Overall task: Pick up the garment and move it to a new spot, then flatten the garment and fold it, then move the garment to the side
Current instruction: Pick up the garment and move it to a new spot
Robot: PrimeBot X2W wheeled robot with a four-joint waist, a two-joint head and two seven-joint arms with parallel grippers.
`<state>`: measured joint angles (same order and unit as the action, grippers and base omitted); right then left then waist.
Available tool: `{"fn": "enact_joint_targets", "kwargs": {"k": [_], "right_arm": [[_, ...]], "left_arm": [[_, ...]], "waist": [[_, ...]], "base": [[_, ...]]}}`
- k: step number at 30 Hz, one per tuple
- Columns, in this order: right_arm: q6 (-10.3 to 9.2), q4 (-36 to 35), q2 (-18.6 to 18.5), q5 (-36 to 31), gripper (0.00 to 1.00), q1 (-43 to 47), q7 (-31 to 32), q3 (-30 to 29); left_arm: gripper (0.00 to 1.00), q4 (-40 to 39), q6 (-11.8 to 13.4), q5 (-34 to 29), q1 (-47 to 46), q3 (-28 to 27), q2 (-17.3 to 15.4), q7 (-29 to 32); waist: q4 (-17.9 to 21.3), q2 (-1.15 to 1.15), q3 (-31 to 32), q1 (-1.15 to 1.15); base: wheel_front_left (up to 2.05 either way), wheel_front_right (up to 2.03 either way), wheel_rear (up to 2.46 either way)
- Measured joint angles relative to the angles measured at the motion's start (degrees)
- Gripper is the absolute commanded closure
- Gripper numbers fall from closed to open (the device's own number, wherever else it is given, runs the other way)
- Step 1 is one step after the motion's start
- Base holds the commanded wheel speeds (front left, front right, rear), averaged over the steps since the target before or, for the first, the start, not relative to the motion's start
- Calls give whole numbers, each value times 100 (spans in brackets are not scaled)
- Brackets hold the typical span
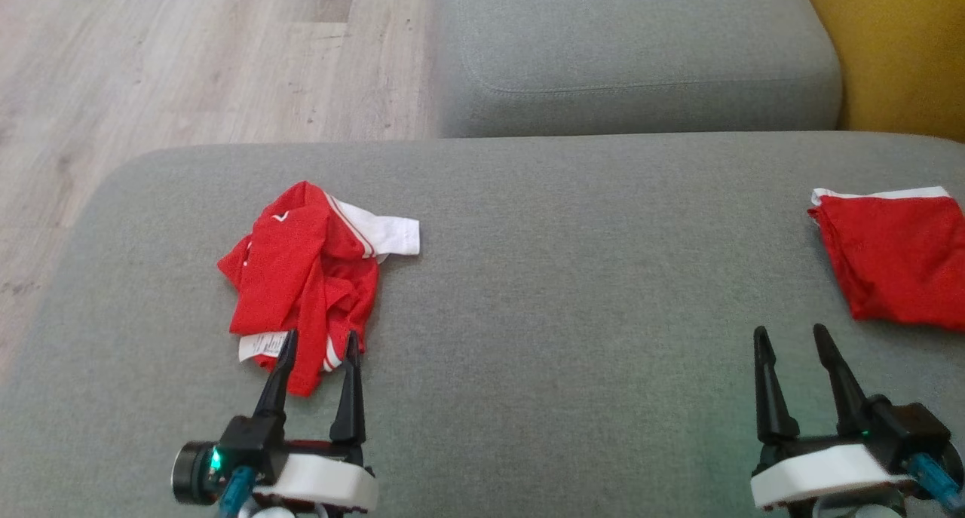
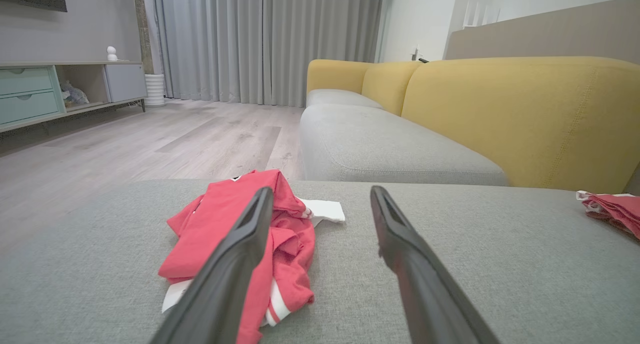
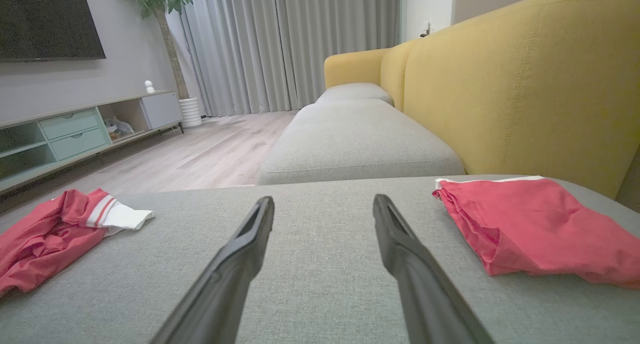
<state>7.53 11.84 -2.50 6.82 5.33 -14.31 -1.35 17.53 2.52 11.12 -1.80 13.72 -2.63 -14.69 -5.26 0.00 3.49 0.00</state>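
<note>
While garment [image 1: 301, 277] lies crumpled near left edge of cushion [image 1: 565, 277], pickup pending: left gripper [image 1: 320, 342], right gripper [image 1: 788, 332] both spread, empty; left one should pinch cloth.

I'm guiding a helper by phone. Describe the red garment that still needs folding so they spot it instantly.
On the grey fabric sofa seat, look toward the robot's left, in front of the open left tool. There lies a crumpled red garment with a white striped sleeve; unlike the folded red garment at the right, it is bunched in a heap.
</note>
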Motion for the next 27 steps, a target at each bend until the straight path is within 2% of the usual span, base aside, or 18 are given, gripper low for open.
{"fn": "enact_joint_targets", "kwargs": {"k": [7, 18, 27], "right_arm": [[0, -30, 0, 102, 0, 15, -1, 250], [0, -30, 0, 297, 0, 27, -7, 749], [0, -4, 0, 389, 0, 27, -7, 905]], "left_arm": [[0, 73, 3, -64, -3, -67, 0, 0], [0, 129, -40, -187, -3, -327, -7, 0], [0, 157, -103, -224, 2, -431, -9, 0]], "waist": [[-248, 0, 30, 0], [-1049, 0, 103, 0], [-1492, 0, 143, 0]], "base": [[0, 0, 0], [0, 0, 0], [0, 0, 0]]}}
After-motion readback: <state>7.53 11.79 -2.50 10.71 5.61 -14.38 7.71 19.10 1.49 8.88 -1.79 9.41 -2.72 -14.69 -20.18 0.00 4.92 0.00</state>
